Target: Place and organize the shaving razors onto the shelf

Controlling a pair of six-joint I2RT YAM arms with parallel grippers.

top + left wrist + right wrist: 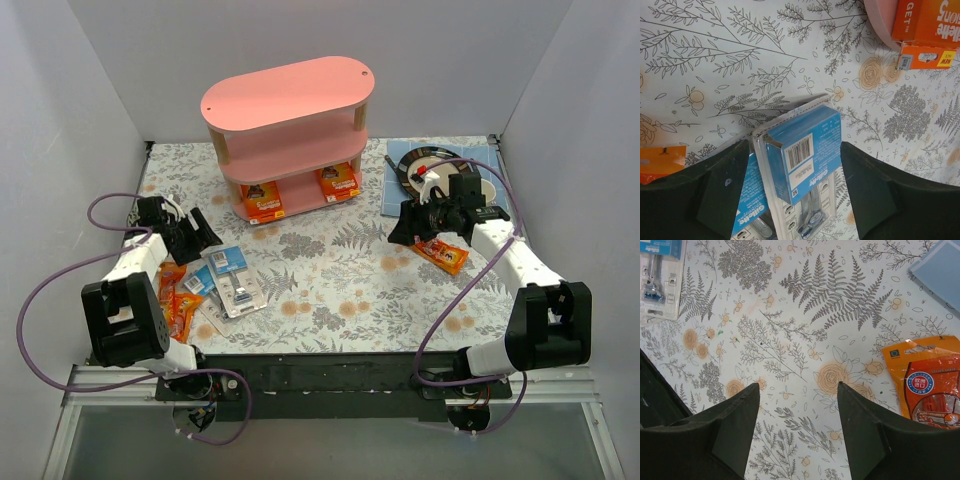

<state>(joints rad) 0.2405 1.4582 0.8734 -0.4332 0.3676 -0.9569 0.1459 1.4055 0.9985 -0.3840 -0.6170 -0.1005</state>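
Observation:
The pink three-tier shelf (288,95) stands at the back centre, with two orange razor cards (265,201) (338,182) on its bottom board. My left gripper (207,238) is open. In the left wrist view its fingers (795,144) straddle a white-blue blister razor pack (807,150), with a second blister pack (747,210) beside it. More blister packs (238,292) and orange bags (180,302) lie front left. My right gripper (398,232) (798,385) is open and empty above the cloth, left of an orange bag (443,253) (930,385).
A blue mat (400,185) (942,270) with a black round dish (428,163) lies at the back right. White walls close in the table on three sides. The shelf's bottom board (879,25) and one of its orange cards (927,20) show in the left wrist view.

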